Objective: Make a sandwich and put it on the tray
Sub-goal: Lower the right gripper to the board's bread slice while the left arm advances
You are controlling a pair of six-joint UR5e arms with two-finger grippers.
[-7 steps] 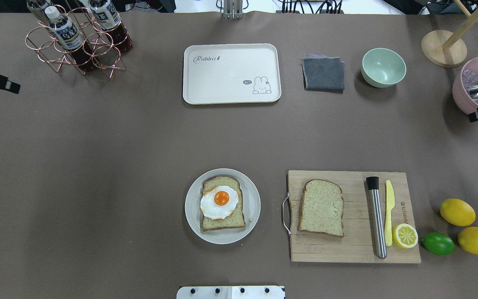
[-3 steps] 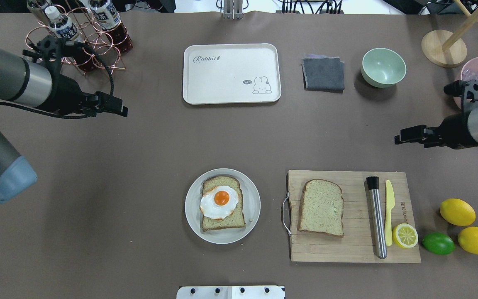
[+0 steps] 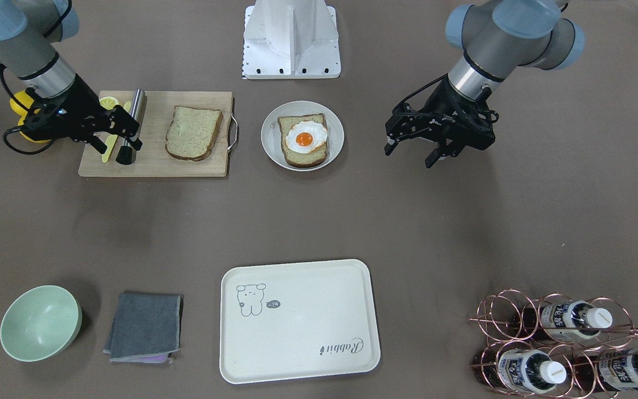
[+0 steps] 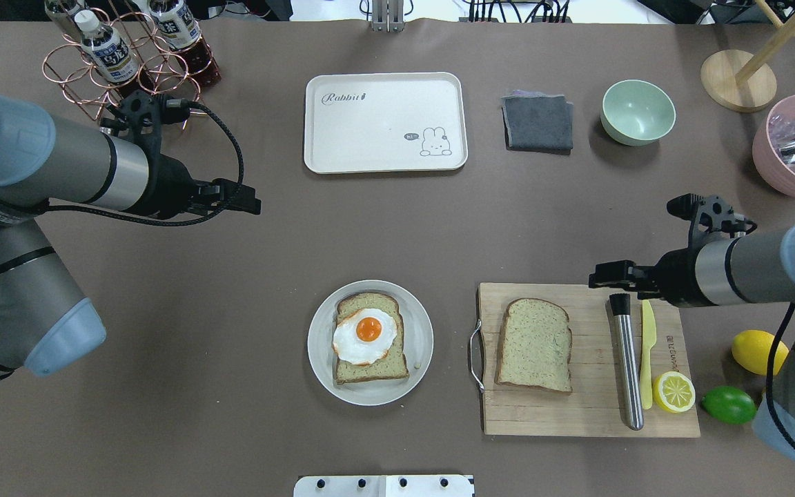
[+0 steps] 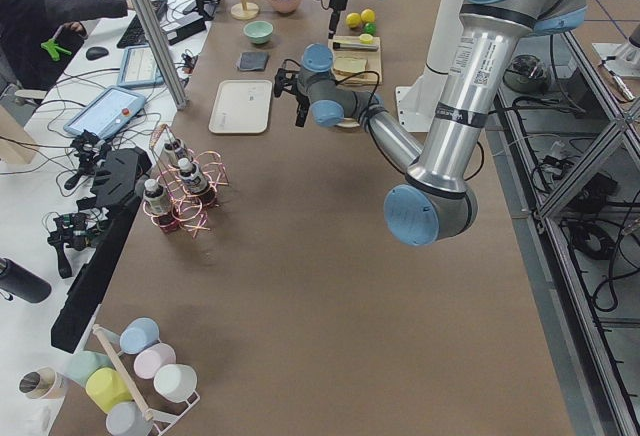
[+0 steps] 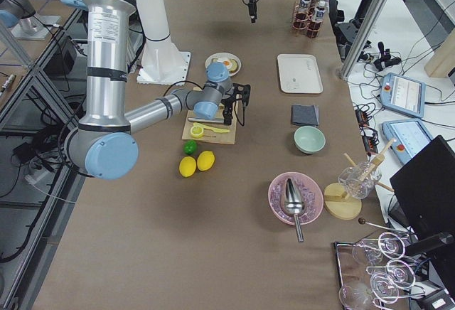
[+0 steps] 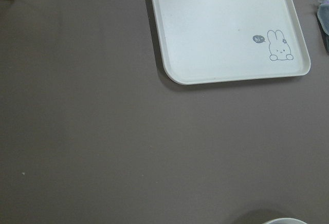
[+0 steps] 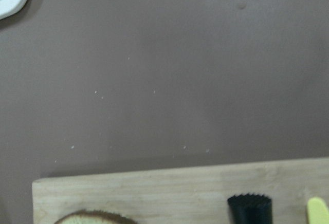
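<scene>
Two spread-fingered grippers hold nothing: left gripper [image 3: 407,156] beside the round white plate [image 4: 422,345], where one speckled brown-crusted bread slice [image 4: 373,373] carries a white, orange-yolked fried egg [image 4: 363,337]; second slice [image 4: 534,345] on wooden cutting board [image 4: 577,414], near right gripper [image 3: 119,147]; cream-white rounded tray [image 4: 384,131] well apart.

Cutting board [image 4: 584,414]: bare matt wood; bar [image 4: 627,373] on it, brushed metal. Tray [image 4: 384,138]: smooth matt cream plastic. Table cover [image 4: 232,310]: matt brown.

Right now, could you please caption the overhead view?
Left hand, right hand open; egg-topped bread on round white plate, plain slice on wooden board.
</scene>
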